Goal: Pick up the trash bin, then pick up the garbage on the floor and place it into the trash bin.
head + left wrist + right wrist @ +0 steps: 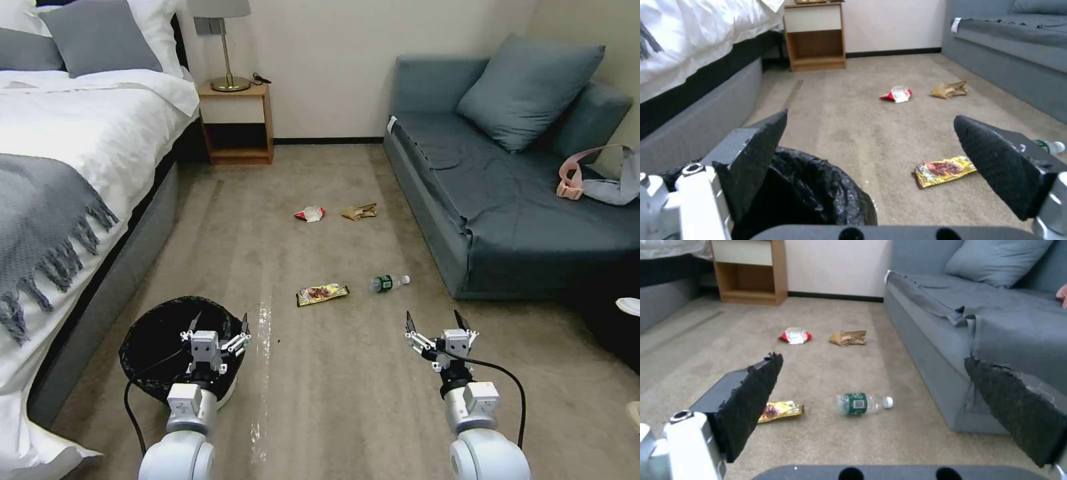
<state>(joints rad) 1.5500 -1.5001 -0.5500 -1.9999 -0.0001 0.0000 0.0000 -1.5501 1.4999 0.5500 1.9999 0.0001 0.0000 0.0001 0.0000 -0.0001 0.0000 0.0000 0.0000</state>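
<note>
Step in hand, by my read: grab the trash bin. Left pincer hangs over the bin's near-right rim, fingers spread wide, holding nothing. In the left wrist view one pad sits above the black bag's mouth, the other pad is out over bare carpet, so the rim lies roughly betw. them. To do it well: drop straight down so one finger goes inside the liner and one outside the white wall, then close on the rim, not on loose bag alone, since glossy plastic will prob. slip or tear. Bin is wider than the pincer, so rim grip is the only option.

Right pincer is also open and empty, hovering over carpet, well apart from the bin.

Garbage, all ahead of both pincers on the floor: snack wrapper and bottle near, lying betw. the two pincers' lines; red-and-white scrap and tan scrap farther out, side by side.

Around: bed close on the left pincer's outer side, tight for arm swing; sofa on the right pincer's outer side, bottle near its base; nightstand at the far wall. Nothing lies betw. left pincer and bin.
</note>
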